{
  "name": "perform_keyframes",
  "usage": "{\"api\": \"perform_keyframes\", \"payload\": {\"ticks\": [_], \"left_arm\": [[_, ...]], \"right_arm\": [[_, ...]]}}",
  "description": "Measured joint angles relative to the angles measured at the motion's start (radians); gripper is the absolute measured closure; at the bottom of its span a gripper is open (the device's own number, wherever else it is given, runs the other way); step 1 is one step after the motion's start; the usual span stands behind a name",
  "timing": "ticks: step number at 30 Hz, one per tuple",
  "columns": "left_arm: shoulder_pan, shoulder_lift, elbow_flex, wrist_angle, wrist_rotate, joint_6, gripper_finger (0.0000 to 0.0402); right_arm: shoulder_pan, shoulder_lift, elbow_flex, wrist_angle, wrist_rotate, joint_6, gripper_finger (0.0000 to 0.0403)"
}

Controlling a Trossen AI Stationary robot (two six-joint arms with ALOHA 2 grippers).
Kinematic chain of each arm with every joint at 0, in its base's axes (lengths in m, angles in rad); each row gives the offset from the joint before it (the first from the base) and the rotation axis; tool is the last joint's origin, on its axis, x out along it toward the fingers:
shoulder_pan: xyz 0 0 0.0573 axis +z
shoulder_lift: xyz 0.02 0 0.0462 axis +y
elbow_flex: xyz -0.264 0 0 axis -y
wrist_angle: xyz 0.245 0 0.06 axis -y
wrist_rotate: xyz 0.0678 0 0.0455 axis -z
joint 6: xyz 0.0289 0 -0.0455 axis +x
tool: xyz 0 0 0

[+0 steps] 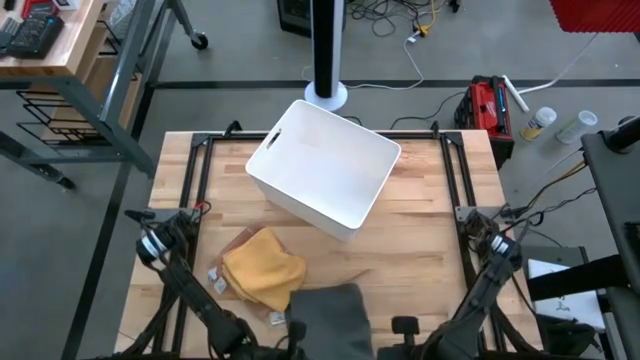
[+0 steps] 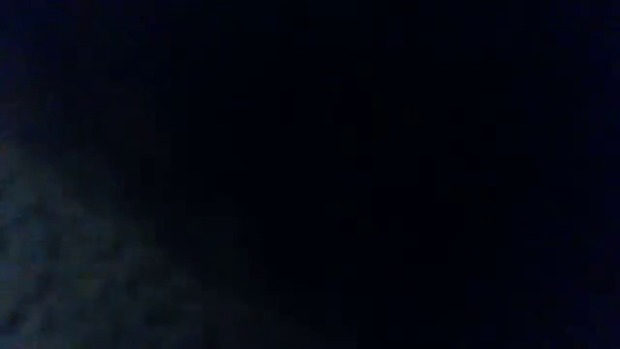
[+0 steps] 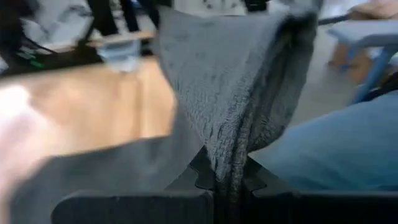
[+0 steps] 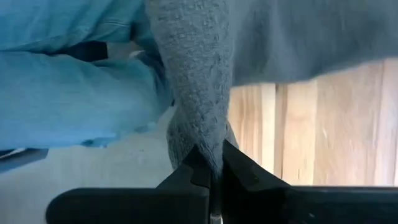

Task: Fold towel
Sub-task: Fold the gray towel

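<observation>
A grey towel (image 1: 333, 318) is at the table's near edge in the high view, partly cut off by the picture's bottom. My left gripper (image 3: 225, 182) and my right gripper (image 4: 214, 167) are each shut on it, one at either side. A yellow cloth (image 1: 262, 268) lies crumpled on the table just left of the grey towel. The low view is dark and shows nothing. My left gripper pinches a bunched fold of the grey towel (image 3: 233, 146) between its two fingers, several layers thick. The cloth rises from the fingertips and spreads out beyond them. My right gripper pinches a gathered part of the grey towel (image 4: 199, 134) between its two fingers. The cloth widens away from the fingertips and runs on as a sheet above the table's wood.
A white bin (image 1: 325, 165) stands tilted at the middle of the table's far half. Small packets (image 1: 218, 282) lie beside the yellow cloth. Blue fabric (image 4: 68, 93), seemingly a person's clothing, shows beyond the near edge in both wrist views.
</observation>
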Motion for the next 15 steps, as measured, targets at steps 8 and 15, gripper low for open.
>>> {"api": "perform_keyframes", "payload": {"ticks": [8, 15], "left_arm": [[-0.072, 0.022, -0.062, -0.009, -0.117, -0.229, 0.0401], [-0.081, -0.035, -0.148, -0.074, -0.351, -0.422, 0.0394]], "right_arm": [[-0.095, 0.0, -0.022, -0.016, 0.087, -0.139, 0.0403], [-0.227, 0.001, -0.109, -0.04, 0.162, -0.274, 0.0403]]}}
